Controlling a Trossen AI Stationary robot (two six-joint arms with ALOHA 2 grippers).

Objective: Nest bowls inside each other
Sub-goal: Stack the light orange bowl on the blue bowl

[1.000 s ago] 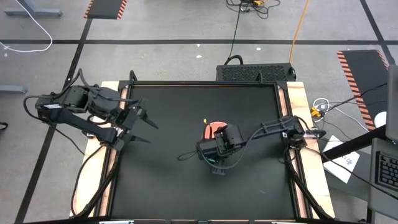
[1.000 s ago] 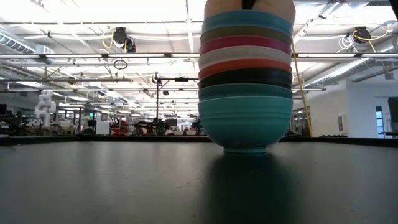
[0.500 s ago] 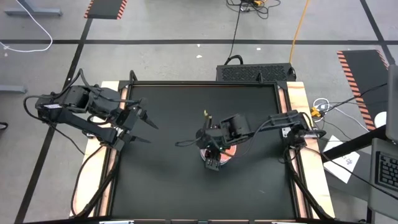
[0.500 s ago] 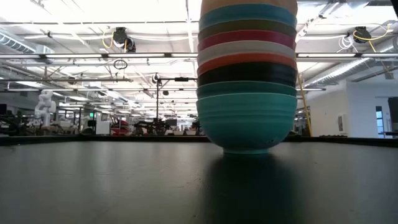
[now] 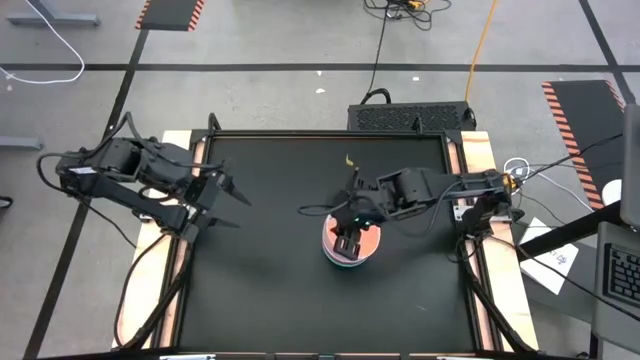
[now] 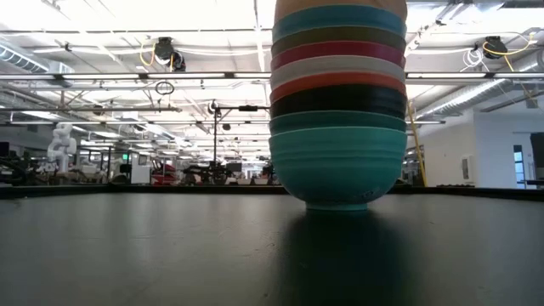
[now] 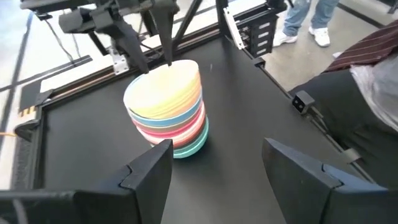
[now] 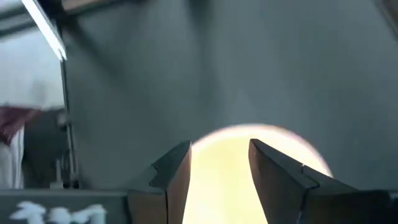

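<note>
Right hand is held open above the stacked bowls.
Stiff, light, slippery bowls are judged best gripped at the rim; left hand is parked open.

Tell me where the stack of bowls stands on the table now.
In the high view the stack of bowls stands right of the table's middle, directly under the right gripper; the left gripper waits near the left edge.

Bowls smooth, plastic-looking, faint ribbing on turquoise one; table matt black; table edge pale wood.
</note>
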